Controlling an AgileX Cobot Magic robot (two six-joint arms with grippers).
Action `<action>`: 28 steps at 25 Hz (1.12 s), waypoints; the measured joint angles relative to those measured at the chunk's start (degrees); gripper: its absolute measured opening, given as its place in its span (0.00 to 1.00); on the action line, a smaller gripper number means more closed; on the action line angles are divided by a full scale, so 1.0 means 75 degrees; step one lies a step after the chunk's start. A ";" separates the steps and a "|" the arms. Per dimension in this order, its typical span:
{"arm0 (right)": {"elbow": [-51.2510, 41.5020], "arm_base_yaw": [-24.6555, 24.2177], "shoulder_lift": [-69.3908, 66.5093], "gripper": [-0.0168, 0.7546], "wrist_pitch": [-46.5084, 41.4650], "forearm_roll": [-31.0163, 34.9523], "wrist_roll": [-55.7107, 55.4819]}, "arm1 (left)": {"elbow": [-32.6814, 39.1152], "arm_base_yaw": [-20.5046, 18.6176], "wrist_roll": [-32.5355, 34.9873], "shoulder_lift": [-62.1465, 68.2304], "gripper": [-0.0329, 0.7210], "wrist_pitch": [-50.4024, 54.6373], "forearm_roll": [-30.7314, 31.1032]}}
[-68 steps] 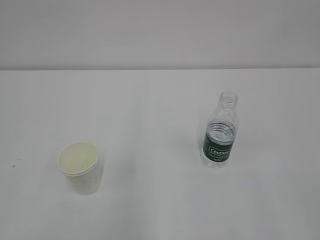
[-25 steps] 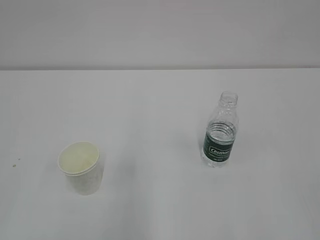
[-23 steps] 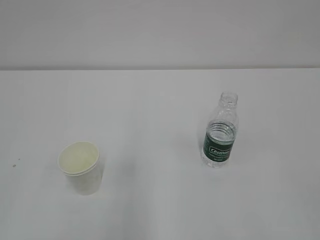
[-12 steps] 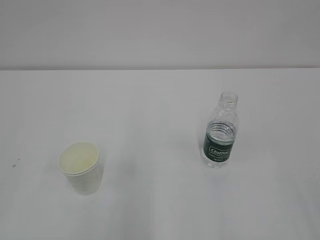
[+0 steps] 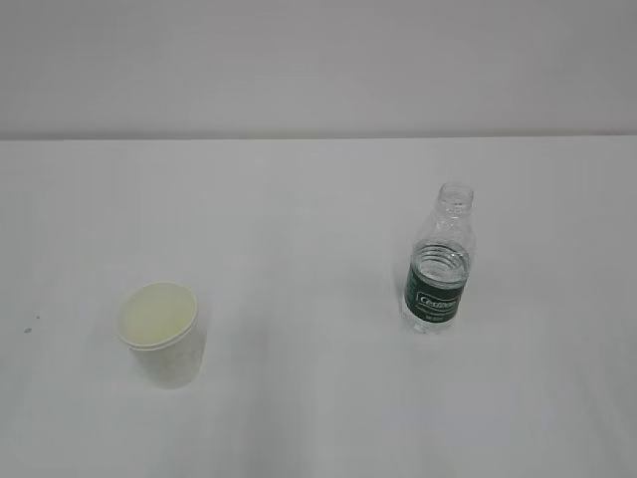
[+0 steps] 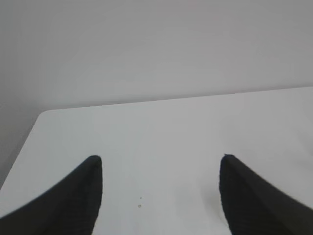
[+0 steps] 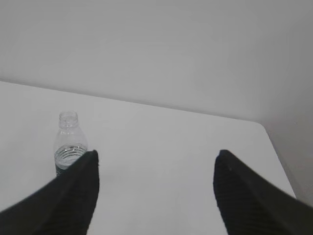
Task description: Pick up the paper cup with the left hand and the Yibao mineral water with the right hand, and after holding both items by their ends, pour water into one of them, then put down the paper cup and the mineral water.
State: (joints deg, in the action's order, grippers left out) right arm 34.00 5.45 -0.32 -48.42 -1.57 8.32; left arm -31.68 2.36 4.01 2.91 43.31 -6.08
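A paper cup [image 5: 159, 334] stands upright on the white worktop [image 5: 318, 199], well left of the uncapped water bottle [image 5: 436, 264], with bare surface between them and out to the far edge. The left hand [image 6: 159, 161] and right hand [image 7: 156, 156] hover with fingers [image 7: 73, 196] apart, holding nothing; the bottle shows beside the right hand's left finger.

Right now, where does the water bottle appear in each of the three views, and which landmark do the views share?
Exterior view: the bottle stands upright right of centre, on the table.
Left wrist view: not in it; only bare table lies between the open jaws.
Right wrist view: the bottle is at lower left, partly behind the left jaw.
Shared landmark: the table's far edge against the wall.
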 joint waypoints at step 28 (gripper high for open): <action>-0.0217 0.0012 -0.1134 0.74 0.2045 0.0752 0.0401 | 0.0000 0.0000 0.0000 0.1868 0.75 -0.1701 0.0020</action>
State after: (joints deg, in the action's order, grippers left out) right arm 32.37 5.54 -8.82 -33.08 4.07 11.33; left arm -31.68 2.36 4.01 16.92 30.55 -5.93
